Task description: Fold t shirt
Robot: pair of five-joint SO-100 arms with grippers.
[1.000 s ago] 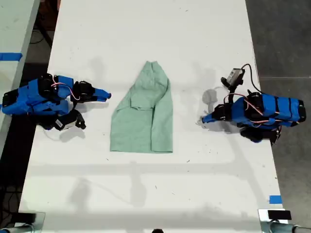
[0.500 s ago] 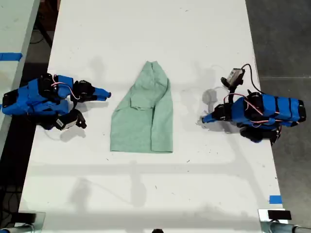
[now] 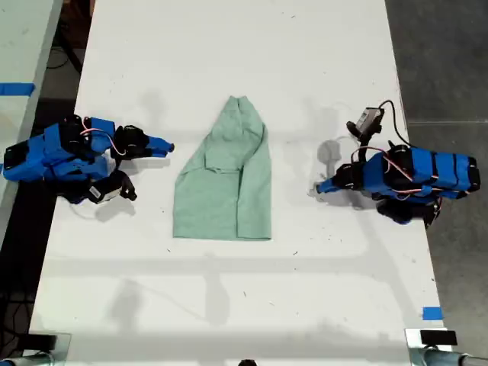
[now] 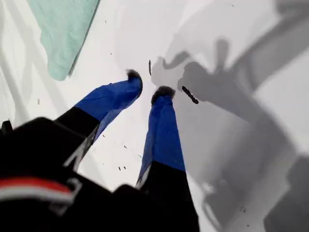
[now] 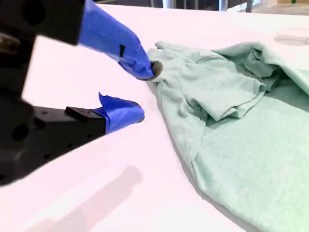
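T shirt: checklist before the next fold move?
1. T shirt lying on the table, one side folded over: ok.
2. My second end effector open and empty, at the shirt's edge: ok.
3. Whether its upper fingertip touches the fabric: cannot tell.
4. My first end effector empty, jaws only narrowly apart, well off the shirt: not ok for a grab, so open wider.
5. Nothing lying between either end effector and the shirt: ok.
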